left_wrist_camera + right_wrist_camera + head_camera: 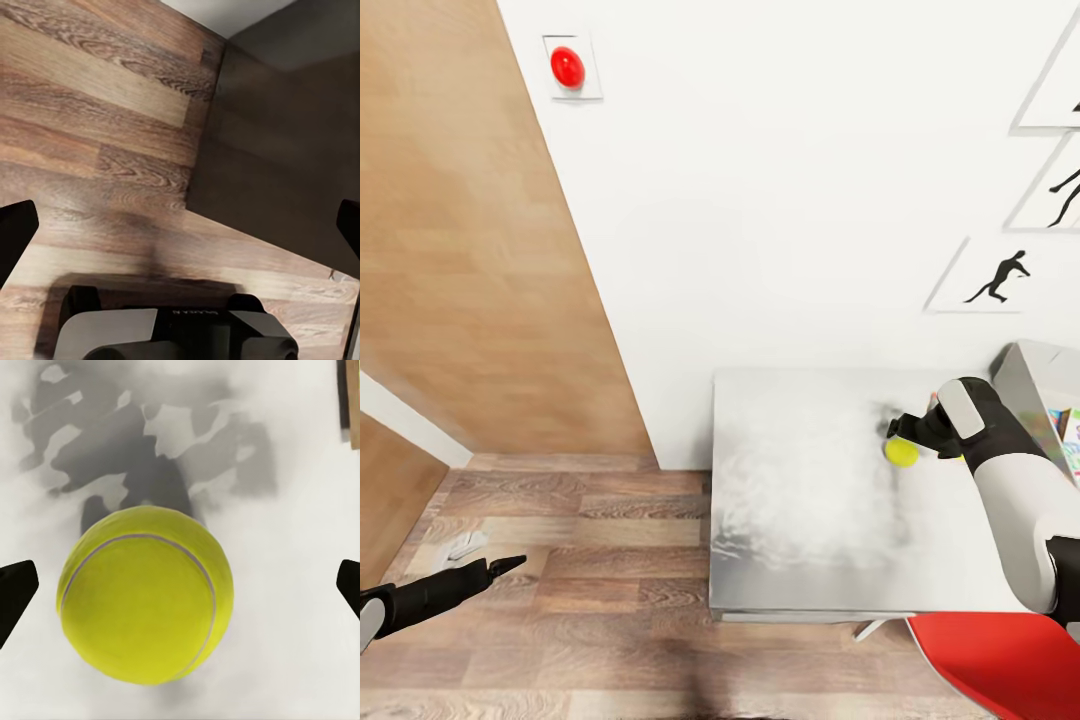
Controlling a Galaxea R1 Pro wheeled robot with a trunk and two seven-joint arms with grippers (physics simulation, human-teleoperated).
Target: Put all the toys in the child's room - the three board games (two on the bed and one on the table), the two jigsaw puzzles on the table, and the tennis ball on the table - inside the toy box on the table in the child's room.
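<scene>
The yellow-green tennis ball (901, 452) lies on the pale speckled table (800, 520), towards its right side. My right gripper (894, 438) is down at the ball and open. In the right wrist view the tennis ball (146, 594) sits between the two black fingertips (15, 598), and neither one touches it. The light grey toy box (1018, 382) stands at the table's right end, with something colourfully printed (1068, 435) showing inside it. My left gripper (510, 566) hangs open low over the wood floor, holding nothing.
A red chair (1000, 660) is tucked at the table's near right corner. The white wall behind the table carries dancer pictures (1000, 278) and a red button (567, 67). A wooden panel (470, 250) stands on the left, with plank floor (580, 560) below it.
</scene>
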